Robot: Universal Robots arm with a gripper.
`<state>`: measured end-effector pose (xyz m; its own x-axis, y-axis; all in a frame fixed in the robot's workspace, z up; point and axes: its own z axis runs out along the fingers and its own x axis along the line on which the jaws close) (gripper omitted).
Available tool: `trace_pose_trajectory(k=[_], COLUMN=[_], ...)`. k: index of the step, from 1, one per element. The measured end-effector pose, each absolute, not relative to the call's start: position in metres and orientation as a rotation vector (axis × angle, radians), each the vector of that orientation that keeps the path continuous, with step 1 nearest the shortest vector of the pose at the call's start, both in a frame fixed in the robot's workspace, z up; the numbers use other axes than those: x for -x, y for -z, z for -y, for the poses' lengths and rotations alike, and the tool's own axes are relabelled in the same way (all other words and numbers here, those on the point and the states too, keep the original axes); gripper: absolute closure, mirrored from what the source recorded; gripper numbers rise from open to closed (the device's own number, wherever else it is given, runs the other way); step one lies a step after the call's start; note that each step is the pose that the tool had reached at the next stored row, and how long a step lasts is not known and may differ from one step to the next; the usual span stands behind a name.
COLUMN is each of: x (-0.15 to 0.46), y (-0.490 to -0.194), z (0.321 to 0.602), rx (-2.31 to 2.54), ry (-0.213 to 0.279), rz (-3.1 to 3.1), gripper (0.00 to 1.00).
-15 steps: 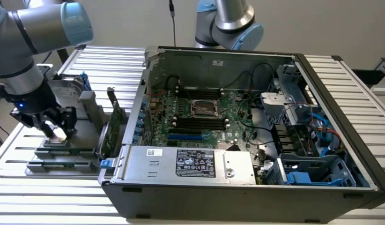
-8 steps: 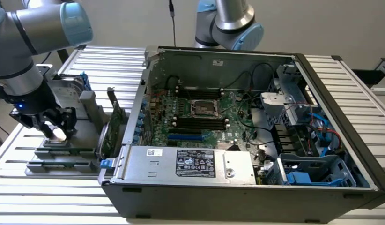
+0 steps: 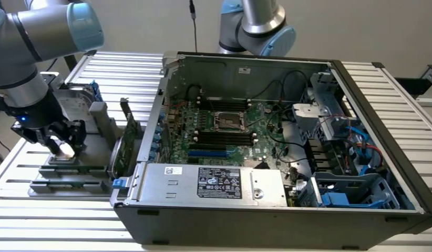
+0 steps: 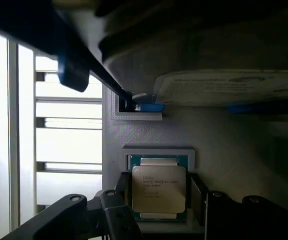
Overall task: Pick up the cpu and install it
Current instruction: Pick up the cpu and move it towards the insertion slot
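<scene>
We note the tool (image 3: 60, 140) closed, the cpu (image 4: 158, 187) between its fingers (image 4: 199, 197), lying in a grey holder (image 4: 228, 145).

Slatted metal table (image 3: 62, 223). Open computer case (image 3: 272, 218) sits mid-table. Gray parts fixture (image 3: 69, 185) lies just beside it, toward the table edge on the exterior view's left.

Shiny metal cpu (image 4: 158, 187), matt plastic tray (image 4: 218, 140)

narrow gaps flanking cpu (image 4: 158, 187), hard drive (image 4: 228, 87) seemingly crowding one side
</scene>
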<state>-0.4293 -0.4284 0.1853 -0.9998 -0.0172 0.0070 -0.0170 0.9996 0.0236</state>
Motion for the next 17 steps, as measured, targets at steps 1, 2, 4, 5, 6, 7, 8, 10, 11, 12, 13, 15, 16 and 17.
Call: trace_pose_trajectory(k=[1,2,4,5,6,7,8,10,11,12,13,15,16,17], x=[0.4293,0.4293,0.4293,0.4293,0.4293,0.4293,0.4293,0.4293,0.4292,0.4292,0.4292,0.4293,0.4293,0.4293], y=[-0.1849,-0.1844,-0.1843,-0.1844,-0.1844,-0.1843,-0.1843,-0.1843,-0.1843,-0.1843,-0.1843,-0.1843,-0.1847,-0.1855], z=[0.4285,0.4286,0.4286,0.4286,0.4286,0.4286,0.4286,0.4287,0.4287,0.4287,0.4287,0.4287,0.4287,0.4286], rx=[-0.027,-0.027,-0.027,-0.027,-0.027,-0.027,-0.027,-0.027,-0.027,-0.027,-0.027,-0.027,-0.027,-0.027], ry=[0.039,0.041,0.041,0.041,0.042,0.042,0.043,0.045,0.046,0.047,0.048,0.051,0.053,0.055], rz=[3.134,3.134,3.134,3.134,3.134,3.134,3.134,3.134,3.134,3.134,3.134,3.134,3.134,3.134], gripper=[0.42,0.42,0.42,0.42,0.44,0.44,0.45,0.45,0.45,0.45,0.45,0.45,0.45,0.45])
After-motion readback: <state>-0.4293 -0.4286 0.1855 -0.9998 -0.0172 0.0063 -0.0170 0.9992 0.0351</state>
